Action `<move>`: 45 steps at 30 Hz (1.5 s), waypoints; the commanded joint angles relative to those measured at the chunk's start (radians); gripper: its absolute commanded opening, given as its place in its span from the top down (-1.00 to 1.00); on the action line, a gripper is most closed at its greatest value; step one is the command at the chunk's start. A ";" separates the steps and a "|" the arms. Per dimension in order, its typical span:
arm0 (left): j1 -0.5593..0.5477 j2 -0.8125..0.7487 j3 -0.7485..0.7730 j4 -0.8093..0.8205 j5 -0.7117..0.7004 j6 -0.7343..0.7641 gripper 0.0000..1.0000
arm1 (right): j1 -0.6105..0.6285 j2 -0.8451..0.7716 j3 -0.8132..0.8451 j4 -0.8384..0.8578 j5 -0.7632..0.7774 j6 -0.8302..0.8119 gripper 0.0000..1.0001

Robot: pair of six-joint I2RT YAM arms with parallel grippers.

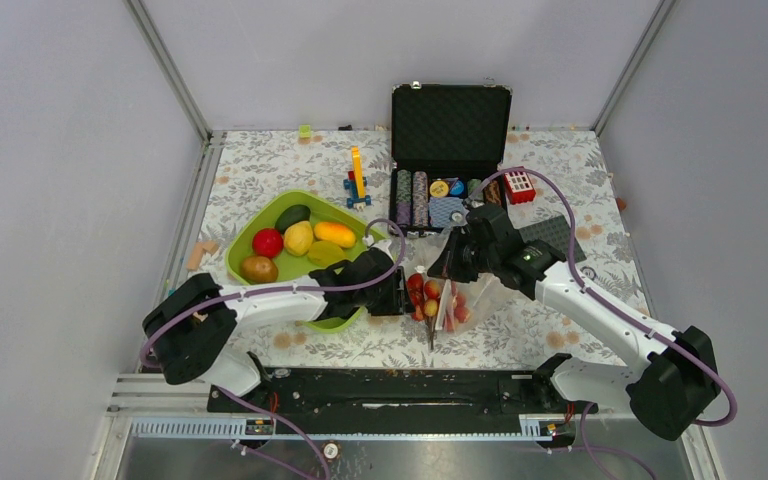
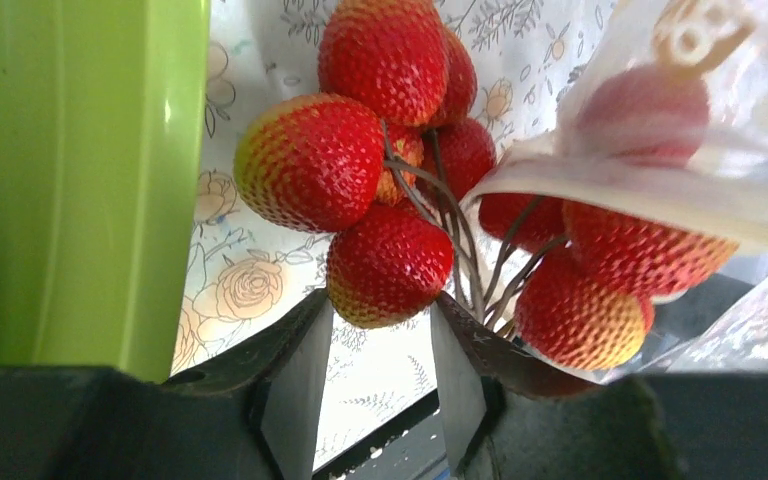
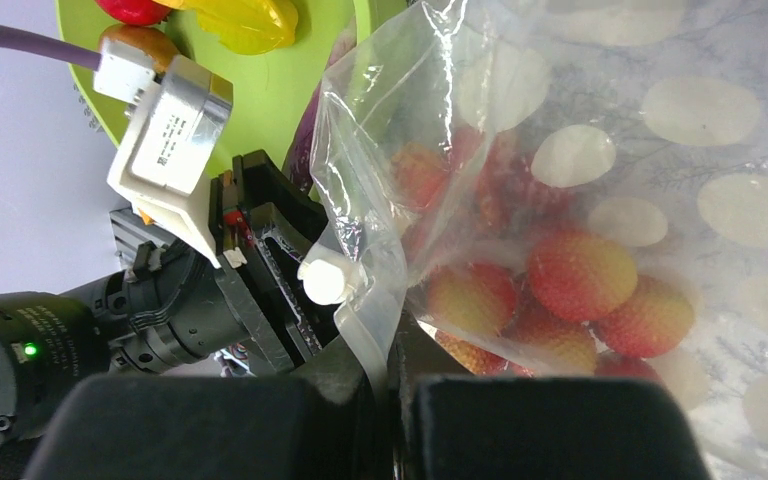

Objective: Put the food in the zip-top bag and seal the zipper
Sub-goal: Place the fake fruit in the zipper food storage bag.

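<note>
A bunch of red strawberries [image 1: 430,298] [image 2: 388,265] on brown stems lies at the mouth of the clear polka-dot zip-top bag [image 1: 472,290] [image 3: 580,150], partly inside it. My left gripper [image 1: 400,292] [image 2: 380,320] has its fingertips apart, close to the lowest berry. My right gripper [image 1: 447,262] [image 3: 392,375] is shut on the bag's rim beside the white slider [image 3: 325,280] and holds the mouth up. Berries [image 3: 580,275] show through the plastic. More food sits in the lime-green tray [image 1: 250,225]: a red fruit [image 1: 267,242], a yellow one [image 1: 299,238], an orange one [image 1: 335,233] and a dark green one [image 1: 292,215].
An open black case [image 1: 450,125] with striped poker chips [image 1: 410,195] stands behind the bag. A yellow and blue toy [image 1: 357,175] and a red block [image 1: 518,185] lie near it. The tray's wall [image 2: 80,180] is close on the left of my left gripper.
</note>
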 commanded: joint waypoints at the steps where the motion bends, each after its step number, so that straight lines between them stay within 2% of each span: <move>1: 0.002 0.025 0.108 -0.045 -0.075 0.063 0.11 | -0.007 -0.034 -0.010 0.016 -0.033 0.013 1.00; 3: 0.002 0.025 0.114 -0.038 -0.075 0.074 -0.01 | -0.006 -0.042 -0.015 0.016 -0.031 0.014 1.00; 7: 0.002 0.033 0.107 -0.040 -0.111 0.065 -0.09 | -0.007 -0.054 -0.023 0.018 -0.025 0.020 1.00; 10: 0.002 0.050 0.105 -0.017 -0.107 0.047 -0.10 | -0.006 -0.056 -0.023 0.017 -0.025 0.021 1.00; 18: 0.000 0.095 0.068 0.098 0.009 0.008 -0.08 | -0.006 -0.051 -0.018 0.018 -0.009 0.024 1.00; 21: 0.001 0.123 0.079 0.122 0.030 -0.005 0.07 | -0.007 -0.050 -0.020 0.017 -0.009 0.029 1.00; 25: 0.000 0.121 0.091 0.111 0.016 -0.001 0.53 | -0.006 -0.060 -0.026 0.017 -0.004 0.031 1.00; 28: 0.001 0.090 0.102 0.070 -0.016 0.015 0.97 | -0.006 -0.064 -0.030 0.017 0.000 0.031 1.00; 32: 0.000 -0.005 0.101 0.028 -0.043 0.061 1.00 | -0.006 -0.069 -0.035 0.015 0.000 0.013 1.00; 37: -0.002 -0.200 0.084 0.019 -0.074 0.144 1.00 | -0.007 -0.073 -0.026 -0.031 0.068 0.010 1.00; 45: -0.004 -0.408 0.088 0.027 0.004 0.261 1.00 | -0.006 -0.026 -0.009 -0.032 0.085 0.036 1.00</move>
